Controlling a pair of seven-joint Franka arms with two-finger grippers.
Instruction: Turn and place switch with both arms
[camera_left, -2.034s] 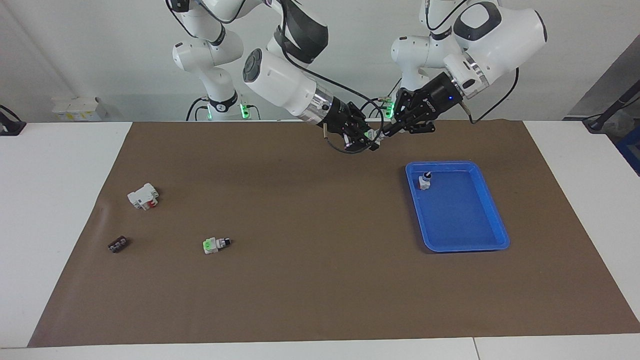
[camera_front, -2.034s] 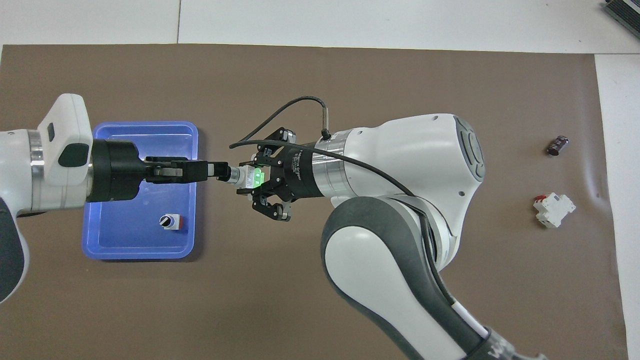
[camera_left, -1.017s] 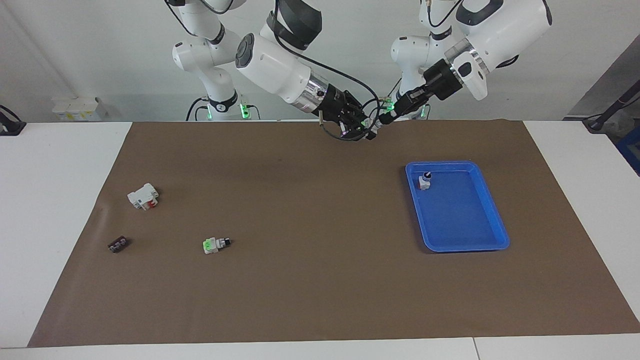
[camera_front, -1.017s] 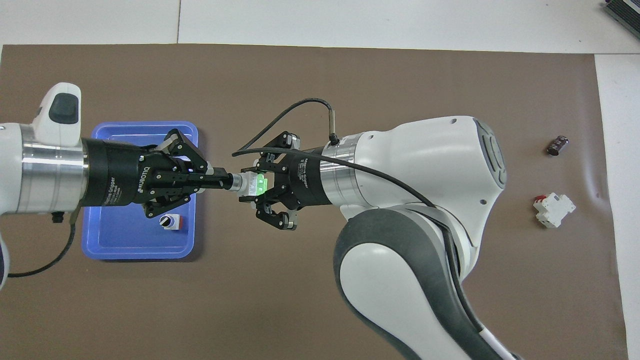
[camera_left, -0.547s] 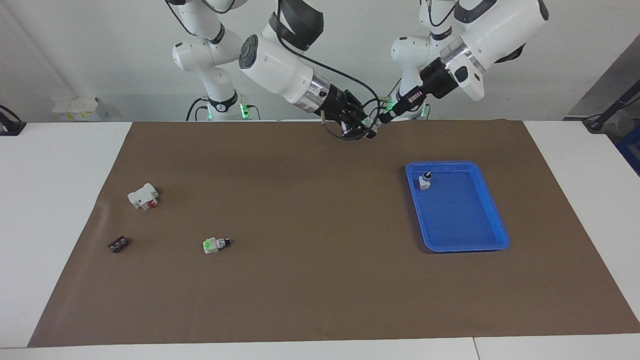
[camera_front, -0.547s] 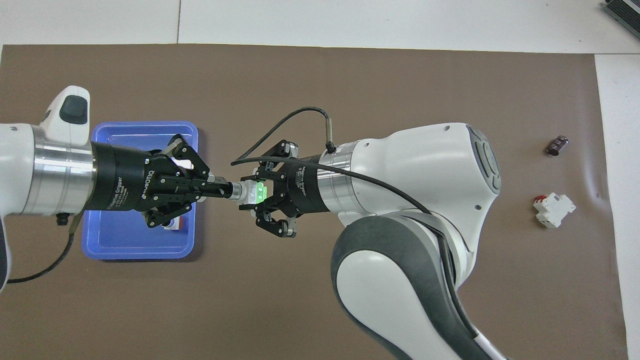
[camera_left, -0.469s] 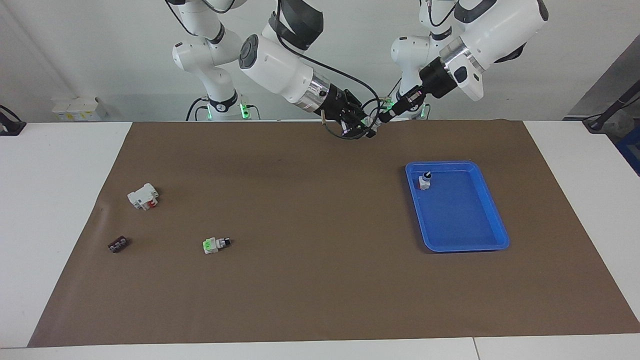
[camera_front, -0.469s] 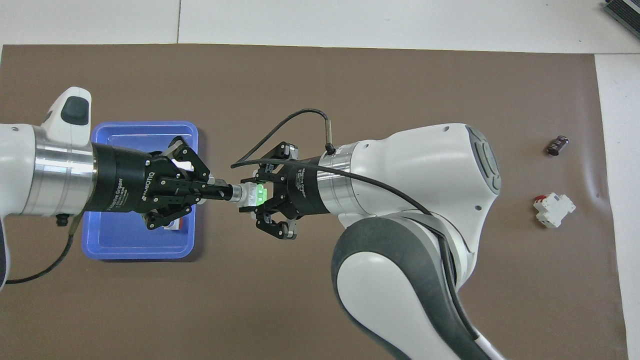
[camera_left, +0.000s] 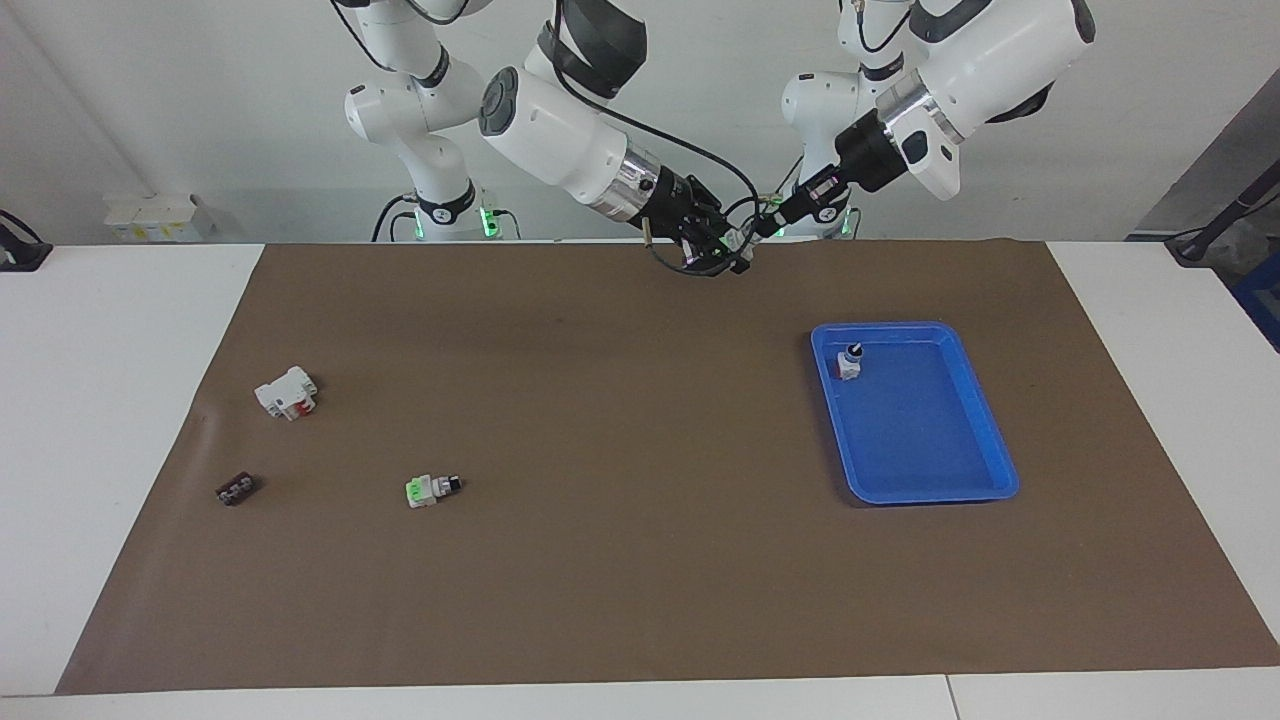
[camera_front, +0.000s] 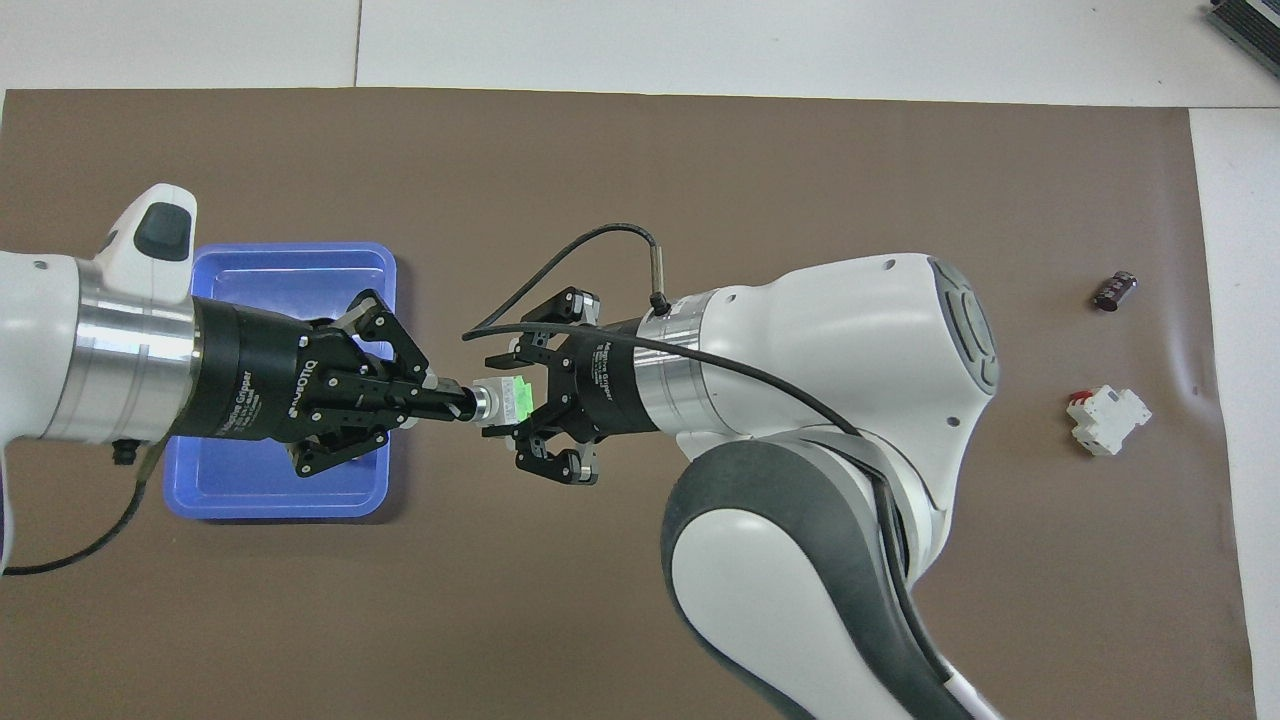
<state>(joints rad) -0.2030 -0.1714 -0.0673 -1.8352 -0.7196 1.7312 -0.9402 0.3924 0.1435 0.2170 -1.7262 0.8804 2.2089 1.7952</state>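
— Where's the switch (camera_front: 500, 400)?
— In the air over the brown mat (camera_front: 700, 150), lying level between both arms. The left jaws are clenched on its round black knob. The right jaws flank its bright green end, but I cannot tell whether they grip.
— And the facing view?
— It shows a second switch (camera_left: 850, 361) upright in the glossy blue tray (camera_left: 930, 440), covered overhead by the left arm. A third switch (camera_left: 432, 489) lies on the mat.

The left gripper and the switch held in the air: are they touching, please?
Touching: the overhead view shows the left gripper closed on the switch's knob end.
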